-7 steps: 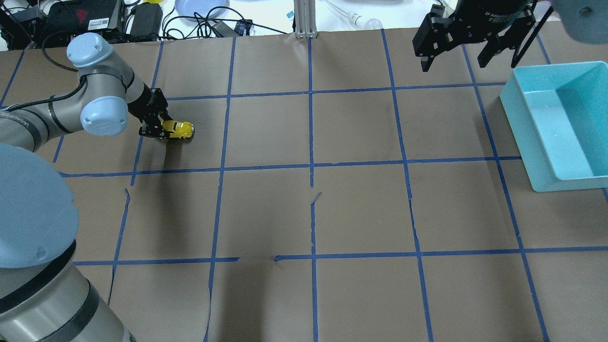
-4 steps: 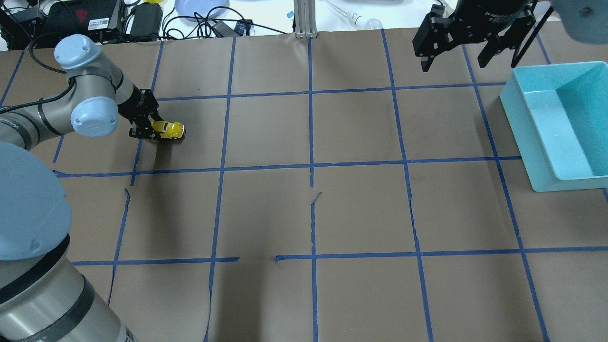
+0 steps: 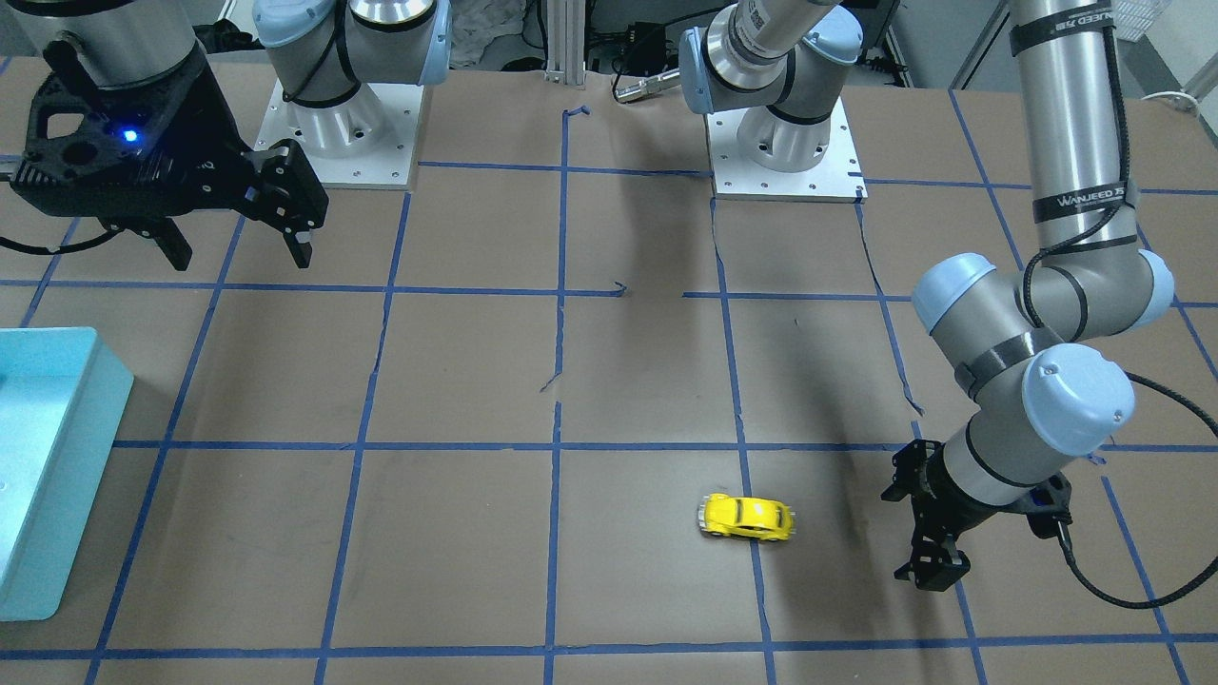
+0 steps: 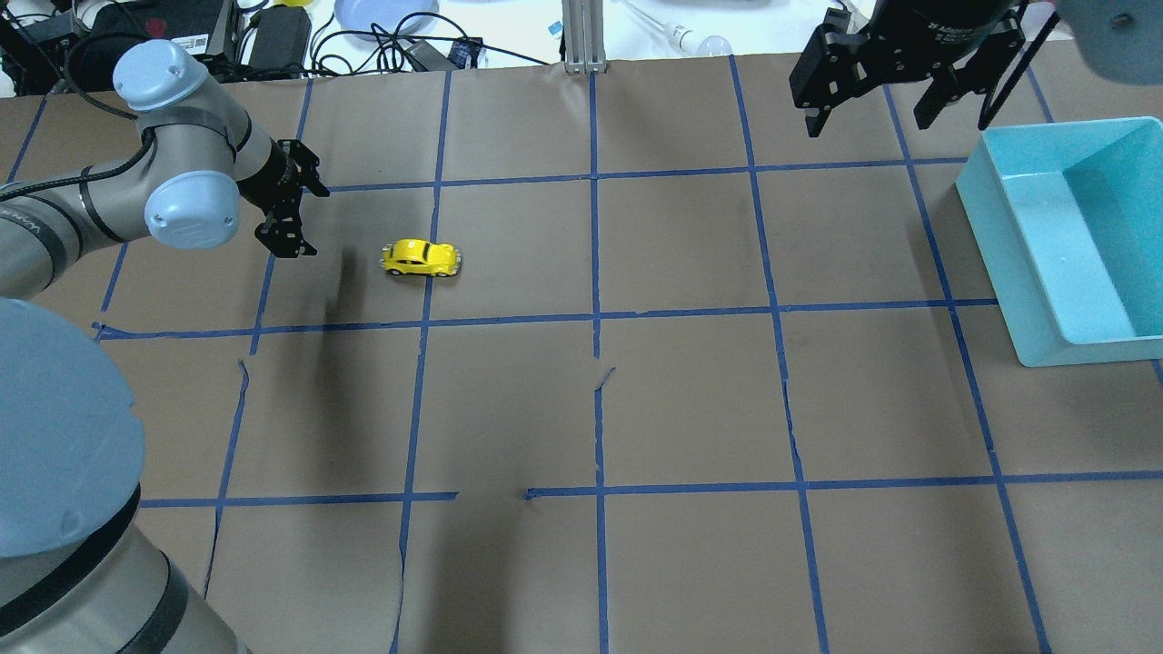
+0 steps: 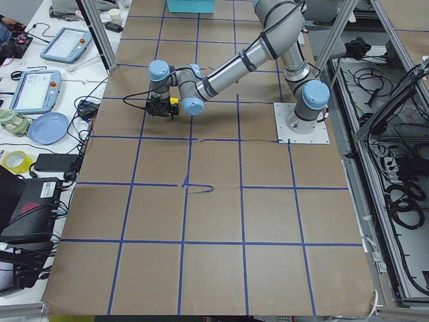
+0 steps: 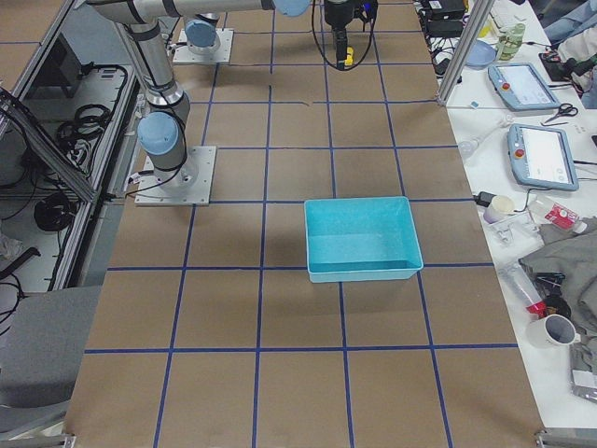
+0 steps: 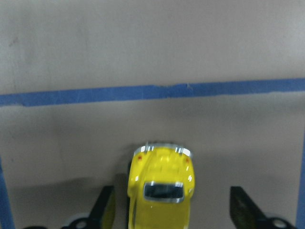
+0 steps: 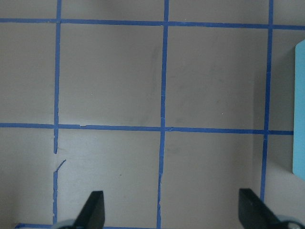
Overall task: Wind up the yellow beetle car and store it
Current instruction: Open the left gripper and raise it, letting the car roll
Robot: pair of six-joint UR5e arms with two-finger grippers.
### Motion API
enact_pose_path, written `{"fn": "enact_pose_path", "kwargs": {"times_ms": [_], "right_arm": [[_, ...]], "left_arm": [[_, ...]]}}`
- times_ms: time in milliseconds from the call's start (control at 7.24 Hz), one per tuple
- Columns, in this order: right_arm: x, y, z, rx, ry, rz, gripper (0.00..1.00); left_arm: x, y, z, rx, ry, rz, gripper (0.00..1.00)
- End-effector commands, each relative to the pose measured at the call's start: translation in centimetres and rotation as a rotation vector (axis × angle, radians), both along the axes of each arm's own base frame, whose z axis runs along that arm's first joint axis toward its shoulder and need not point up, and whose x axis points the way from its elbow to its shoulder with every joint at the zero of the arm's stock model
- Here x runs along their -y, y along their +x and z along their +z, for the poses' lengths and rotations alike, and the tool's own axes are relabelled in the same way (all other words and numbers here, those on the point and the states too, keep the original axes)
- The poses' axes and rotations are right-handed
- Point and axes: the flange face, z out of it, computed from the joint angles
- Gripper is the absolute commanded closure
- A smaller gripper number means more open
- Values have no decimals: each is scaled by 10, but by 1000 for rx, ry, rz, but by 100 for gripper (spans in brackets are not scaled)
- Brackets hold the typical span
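The yellow beetle car (image 4: 420, 259) stands free on the brown paper, on a blue tape line left of centre. It also shows in the front view (image 3: 748, 518). My left gripper (image 4: 304, 218) is open and empty, about a gripper's length to the car's left. In the left wrist view the car (image 7: 162, 183) shows low between the spread fingers (image 7: 106, 210), which do not touch it. My right gripper (image 4: 868, 118) hangs open and empty above the far right of the table, near the bin; the right wrist view shows its fingers (image 8: 93, 210) apart over bare paper.
A teal bin (image 4: 999, 236) stands at the right edge and shows empty from the right side (image 6: 359, 271). Blue tape lines grid the brown paper. Cables, a blue plate (image 4: 382, 14) and devices lie beyond the far edge.
The left gripper held the car and drew it leftward along the table, then opened. The car now sits free, further right than before. The right arm has not moved.
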Motion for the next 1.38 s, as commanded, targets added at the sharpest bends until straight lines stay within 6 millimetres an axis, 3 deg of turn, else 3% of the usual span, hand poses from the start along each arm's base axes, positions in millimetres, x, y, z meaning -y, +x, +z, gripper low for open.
{"fn": "enact_pose_path", "kwargs": {"times_ms": [0, 138, 414, 553, 967, 1243], "right_arm": [[0, 0, 0, 0, 0, 0, 0], [0, 0, 0, 0, 0, 0, 0], [0, 0, 0, 0, 1, 0, 0], [0, 0, 0, 0, 0, 0, 0], [1, 0, -1, 1, 1, 5, 0], [4, 1, -6, 14, 11, 104, 0]], "left_arm": [[-8, -14, 48, 62, -56, -322, 0], [-15, -14, 83, 82, -15, -510, 0], [-20, -5, 156, 163, 71, -690, 0], [-26, -7, 178, 165, 83, -806, 0], [-48, -4, 214, 232, 143, -1112, 0], [-59, -9, 229, 243, 122, -1144, 0]]}}
